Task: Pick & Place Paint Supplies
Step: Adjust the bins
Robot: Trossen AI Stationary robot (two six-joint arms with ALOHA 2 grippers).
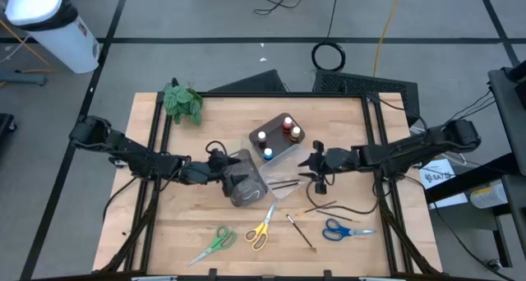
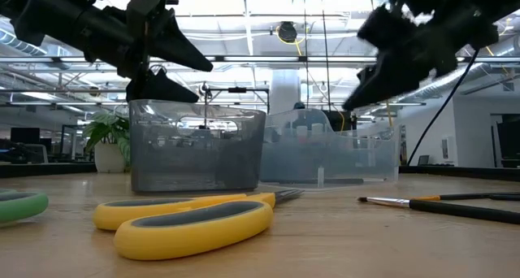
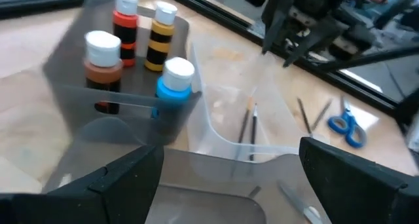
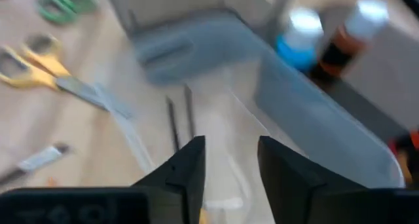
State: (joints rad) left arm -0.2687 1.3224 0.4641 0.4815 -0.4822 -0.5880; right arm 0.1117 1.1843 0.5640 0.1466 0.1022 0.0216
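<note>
Four paint bottles (image 1: 278, 136) already stand in the grey tray (image 1: 297, 149) at mid-frame, and two brushes (image 1: 284, 183) lie in the clear tray (image 1: 281, 192) beside it. My right gripper (image 1: 316, 168) hovers there, parted and empty; my left gripper (image 1: 220, 168) is spread over the grey bin (image 1: 244, 178), holding nothing. Still out along the bottom: the green scissors (image 1: 211, 244), yellow scissors (image 1: 261, 228), blue scissors (image 1: 343, 229) and loose brushes (image 1: 301, 231).

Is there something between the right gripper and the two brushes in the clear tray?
Nothing visible. The right gripper, fingers open, hangs above the clear tray, and the two brushes lie uncovered on its floor, in plain sight beyond one of the fingers.
</note>
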